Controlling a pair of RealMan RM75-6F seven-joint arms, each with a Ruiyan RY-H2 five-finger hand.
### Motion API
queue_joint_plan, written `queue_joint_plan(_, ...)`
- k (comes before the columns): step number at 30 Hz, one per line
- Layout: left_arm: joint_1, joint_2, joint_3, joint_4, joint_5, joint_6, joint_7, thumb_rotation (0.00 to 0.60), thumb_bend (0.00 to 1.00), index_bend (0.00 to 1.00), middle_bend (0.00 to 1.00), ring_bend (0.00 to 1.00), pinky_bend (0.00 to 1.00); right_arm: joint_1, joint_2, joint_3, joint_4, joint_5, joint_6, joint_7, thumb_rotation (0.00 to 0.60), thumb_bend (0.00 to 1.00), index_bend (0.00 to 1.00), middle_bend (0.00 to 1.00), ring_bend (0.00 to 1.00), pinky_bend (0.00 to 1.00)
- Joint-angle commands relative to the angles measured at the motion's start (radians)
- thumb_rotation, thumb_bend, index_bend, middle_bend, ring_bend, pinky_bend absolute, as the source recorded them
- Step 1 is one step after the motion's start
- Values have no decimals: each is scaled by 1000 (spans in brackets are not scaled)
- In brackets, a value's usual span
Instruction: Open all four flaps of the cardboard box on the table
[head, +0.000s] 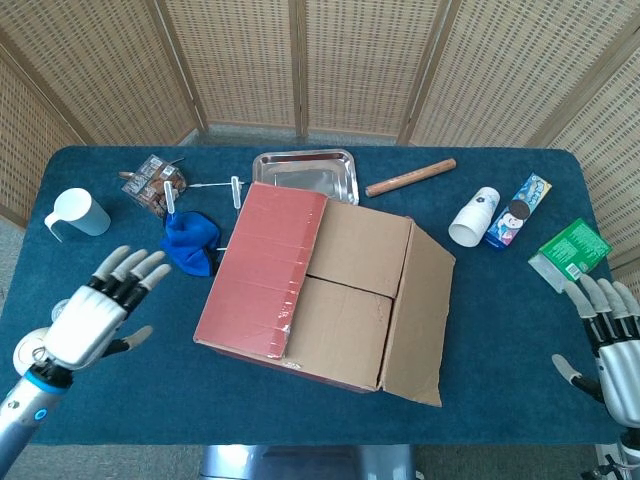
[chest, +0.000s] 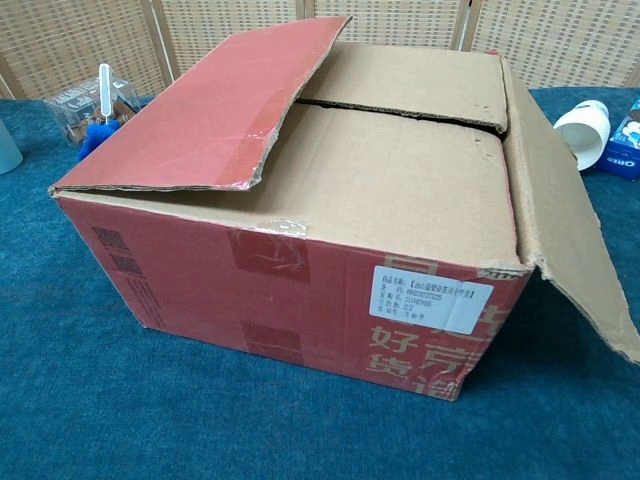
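Note:
The cardboard box (head: 330, 290) stands mid-table and fills the chest view (chest: 330, 230). Its red left flap (head: 262, 268) lies closed over the top. The right flap (head: 420, 310) hangs folded out and down over the right side. Two brown inner flaps (head: 350, 275) lie flat and closed, with a seam between them. My left hand (head: 95, 315) hovers left of the box, fingers spread, holding nothing. My right hand (head: 612, 345) is at the lower right edge, fingers spread, empty, well away from the box. Neither hand shows in the chest view.
Behind the box lie a metal tray (head: 305, 172) and a wooden rolling pin (head: 410, 177). A blue cloth (head: 190, 242), a snack packet (head: 152, 183) and a white mug (head: 77, 213) are at the left. A paper cup (head: 474, 216), an Oreo box (head: 520, 208) and a green box (head: 568, 254) are at the right.

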Motion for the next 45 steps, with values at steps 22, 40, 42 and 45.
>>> queue_joint_plan(22, -562, -47, -28, 305, 396, -120, -415, 446, 0, 192, 35, 0, 137, -54, -1, 49, 25, 35, 10, 77, 600, 145, 0, 0, 0, 0)
queue_joint_plan(40, -736, -45, -51, -45, 124, -582, -255, 323, 0, 259, 205, 68, 242, -67, 3, 72, 22, 32, 0, 98, 600, 156, 0, 0, 0, 0)
queue_joint_plan(42, -751, -64, -61, -57, 101, -613, -220, 321, 0, 262, 229, 75, 241, -68, 3, 74, 22, 31, -1, 100, 600, 157, 0, 0, 0, 0)
queue_joint_plan(45, -770, -85, -73, -67, 72, -649, -179, 314, 0, 275, 276, 90, 242, -70, 4, 76, 22, 29, 2, 105, 600, 158, 0, 0, 0, 0)
